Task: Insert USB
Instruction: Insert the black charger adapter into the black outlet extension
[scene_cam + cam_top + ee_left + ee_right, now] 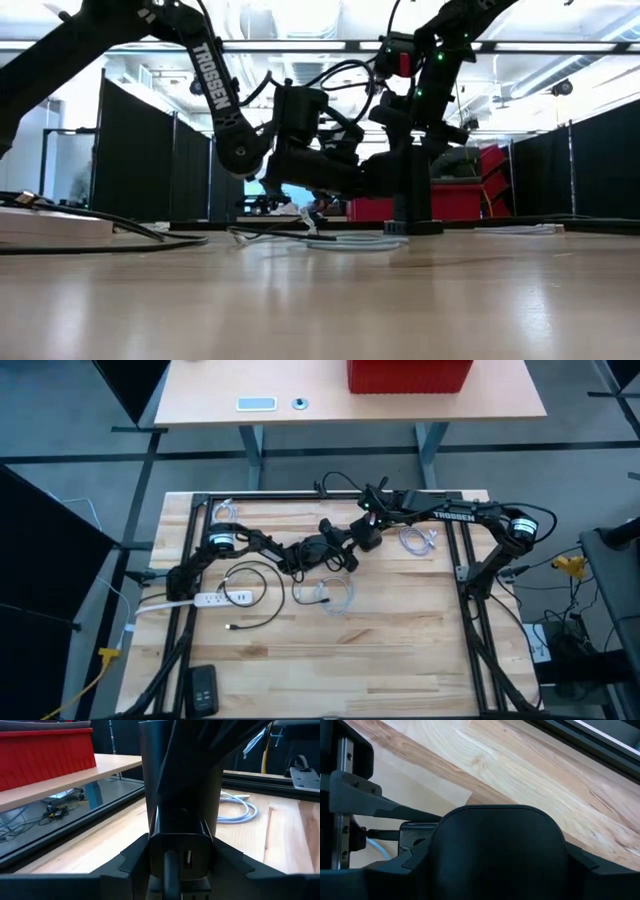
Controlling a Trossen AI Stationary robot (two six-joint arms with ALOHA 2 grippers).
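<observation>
Where the two arms meet over the middle of the table [400, 650], the left gripper [345, 552] and the right gripper [368, 535] stand nose to nose, almost touching in the high view. In the left wrist view a black charger block [182, 857] sits dead ahead of that arm's fingers [127, 860], which spread to either side of it; the block shows a USB port [188, 860] on its face, and a dark plug [170, 867] stands against that face just beside the port — whether the plug is seated in a socket cannot be told. The block hangs under the dark body of the right gripper, which appears to clamp it from above, though the pads themselves are hidden. The right wrist view shows a rounded black housing [497, 855] at its lower middle, with the right fingers gripping it from both sides; beside it a thin cable [380, 849] runs towards the left arm's hardware. Whether the left fingers pinch the plug or merely flank it cannot be told — the contact falls below the picture's edge. In the low view both grippers hang close above the table, with a white cable [340, 241] lying on the wood beneath them. Elsewhere on the table: a white power strip [215, 599], a black cable [250, 622] looped beside it, and a second white cable [418, 540] coiled near the right arm.
</observation>
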